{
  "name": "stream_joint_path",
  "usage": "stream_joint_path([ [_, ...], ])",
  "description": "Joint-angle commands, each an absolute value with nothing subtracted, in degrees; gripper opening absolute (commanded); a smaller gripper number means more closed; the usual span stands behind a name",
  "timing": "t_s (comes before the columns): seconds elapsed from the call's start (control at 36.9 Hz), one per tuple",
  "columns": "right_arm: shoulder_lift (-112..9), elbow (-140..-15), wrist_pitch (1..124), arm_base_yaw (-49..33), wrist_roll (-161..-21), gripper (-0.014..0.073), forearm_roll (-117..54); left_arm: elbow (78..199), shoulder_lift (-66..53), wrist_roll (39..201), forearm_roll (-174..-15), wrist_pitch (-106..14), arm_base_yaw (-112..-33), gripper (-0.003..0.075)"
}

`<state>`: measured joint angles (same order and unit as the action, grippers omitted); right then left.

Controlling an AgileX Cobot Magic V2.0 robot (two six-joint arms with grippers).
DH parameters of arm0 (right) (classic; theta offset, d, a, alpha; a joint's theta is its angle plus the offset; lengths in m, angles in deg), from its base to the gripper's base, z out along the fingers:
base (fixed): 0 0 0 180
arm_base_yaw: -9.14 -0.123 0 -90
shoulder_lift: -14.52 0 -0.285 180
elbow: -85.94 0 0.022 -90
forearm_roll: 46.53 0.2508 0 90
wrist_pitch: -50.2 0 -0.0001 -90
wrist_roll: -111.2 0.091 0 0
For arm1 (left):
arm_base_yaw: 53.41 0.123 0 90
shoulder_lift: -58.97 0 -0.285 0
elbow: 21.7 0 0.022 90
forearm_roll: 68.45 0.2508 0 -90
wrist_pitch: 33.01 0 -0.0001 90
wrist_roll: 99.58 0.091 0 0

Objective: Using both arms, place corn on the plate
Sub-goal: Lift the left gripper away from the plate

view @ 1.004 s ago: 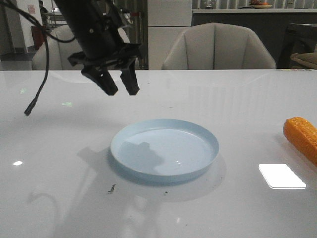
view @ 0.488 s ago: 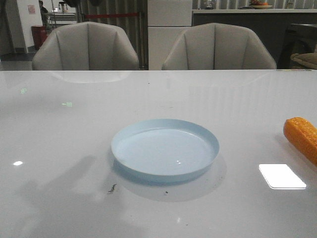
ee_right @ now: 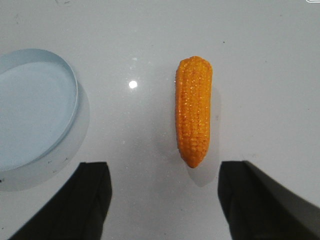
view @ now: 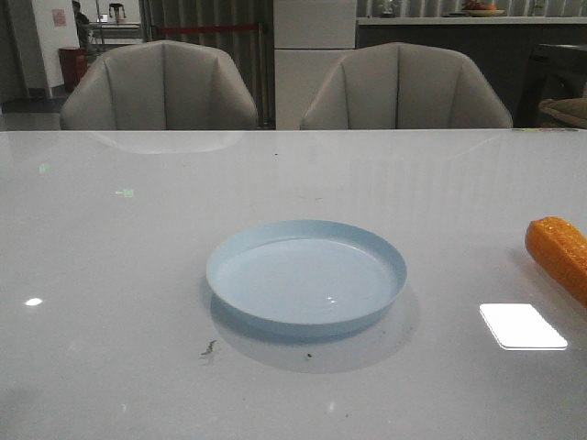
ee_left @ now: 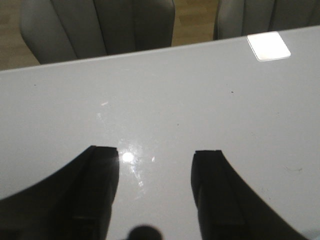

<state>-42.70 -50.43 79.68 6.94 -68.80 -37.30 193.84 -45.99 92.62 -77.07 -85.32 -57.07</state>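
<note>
The pale blue plate sits empty in the middle of the white table. The orange corn lies on the table at the right edge of the front view, apart from the plate. In the right wrist view the corn lies lengthwise just beyond my right gripper, which is open and holds nothing; the plate is off to one side. My left gripper is open high over bare table. Neither arm shows in the front view.
Two grey chairs stand behind the table's far edge. A bright window reflection lies on the tabletop near the corn. Small dark specks mark the table in front of the plate.
The left arm, which hung over the left part of the plate a second ago, has left the front view. Plate and corn have not moved.
</note>
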Motion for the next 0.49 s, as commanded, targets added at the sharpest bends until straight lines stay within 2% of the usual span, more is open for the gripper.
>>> stream_joint_path([
  [0.0, -42.50, -52.32, 76.14, 6.92, -69.32, 0.0561, -36.92, 187.24, -39.44, 92.87, -77.95, -74.36, -56.91, 0.0409],
  [0.16, -42.50, -52.32, 76.14, 6.92, -69.32, 0.0561, -36.92, 166.10, -30.12, 92.96, -78.17, -57.69, -57.12, 0.0407],
  [0.3, -42.50, -52.32, 76.19, 6.92, -69.32, 0.0561, -36.92, 142.96, -18.34, 92.96, -78.17, -41.75, -57.12, 0.0407],
  [0.46, -42.72, -52.32, 76.81, 6.92, -69.32, 0.0561, -36.92, 123.65, -6.35, 92.96, -78.17, -33.01, -57.12, 0.0407],
])
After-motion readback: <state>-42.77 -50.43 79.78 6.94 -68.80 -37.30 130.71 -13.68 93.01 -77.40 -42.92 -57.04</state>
